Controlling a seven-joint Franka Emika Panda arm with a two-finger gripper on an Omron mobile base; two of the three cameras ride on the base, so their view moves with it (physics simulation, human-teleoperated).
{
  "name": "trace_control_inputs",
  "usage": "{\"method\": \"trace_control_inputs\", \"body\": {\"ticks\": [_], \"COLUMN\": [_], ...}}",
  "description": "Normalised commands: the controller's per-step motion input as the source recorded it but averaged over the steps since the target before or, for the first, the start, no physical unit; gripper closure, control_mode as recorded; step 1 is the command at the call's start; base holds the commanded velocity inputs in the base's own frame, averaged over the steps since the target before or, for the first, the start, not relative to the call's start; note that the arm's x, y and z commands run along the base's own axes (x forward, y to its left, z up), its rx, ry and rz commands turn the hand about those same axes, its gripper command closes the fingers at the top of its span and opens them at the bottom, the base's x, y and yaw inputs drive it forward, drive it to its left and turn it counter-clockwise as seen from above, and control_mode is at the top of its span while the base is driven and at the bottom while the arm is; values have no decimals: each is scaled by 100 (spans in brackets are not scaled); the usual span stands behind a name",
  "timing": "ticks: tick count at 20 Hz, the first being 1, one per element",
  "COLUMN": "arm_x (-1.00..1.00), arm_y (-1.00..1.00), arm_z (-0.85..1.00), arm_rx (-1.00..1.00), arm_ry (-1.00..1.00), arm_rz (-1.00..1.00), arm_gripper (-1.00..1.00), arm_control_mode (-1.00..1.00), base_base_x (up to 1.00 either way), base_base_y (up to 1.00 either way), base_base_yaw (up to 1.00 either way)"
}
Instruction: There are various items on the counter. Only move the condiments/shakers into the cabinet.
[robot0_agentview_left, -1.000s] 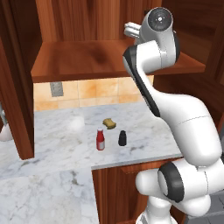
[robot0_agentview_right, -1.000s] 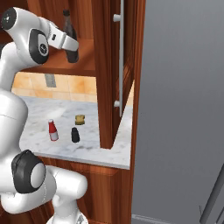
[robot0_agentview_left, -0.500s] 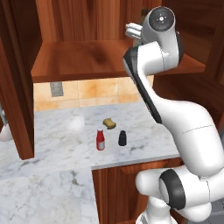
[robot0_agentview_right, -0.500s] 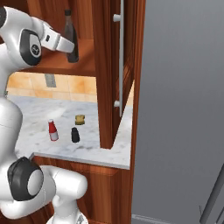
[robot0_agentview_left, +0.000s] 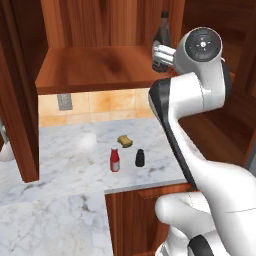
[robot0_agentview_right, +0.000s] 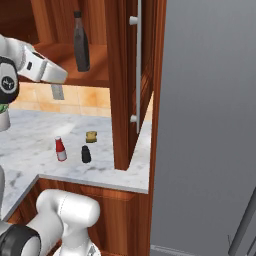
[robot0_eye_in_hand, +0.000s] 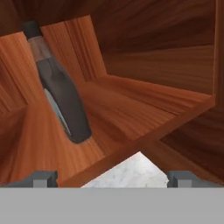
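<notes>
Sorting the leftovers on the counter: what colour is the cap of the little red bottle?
White, on the small red bottle; clearest in the left base view.

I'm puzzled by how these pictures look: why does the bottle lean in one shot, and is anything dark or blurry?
In the hand view the dark brown bottle leans because that camera tilts with the hand; in the right base view it stands upright on the cabinet shelf. In the left base view the cabinet's interior is dim, while the counter is evenly lit. Edges look soft throughout.

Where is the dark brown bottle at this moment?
The dark brown bottle stands upright on the cabinet shelf, toward its right side in the right base view, above the counter.
</notes>
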Motion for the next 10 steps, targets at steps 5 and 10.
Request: {"method": "trace_control_inputs", "body": {"ticks": [5,10], "arm_x": [-100,-100], "arm_y": [0,15], "arm_z": [-75,-84], "arm_rx": [-1,-4], "arm_ry": [0,3], "arm_rz": [-1,1], "arm_gripper": [-100,-100], "arm_control_mode": [-100,-100], "base_base_x": [0,0], "base_base_y": [0,0], "base_base_yaw": [0,0]}}
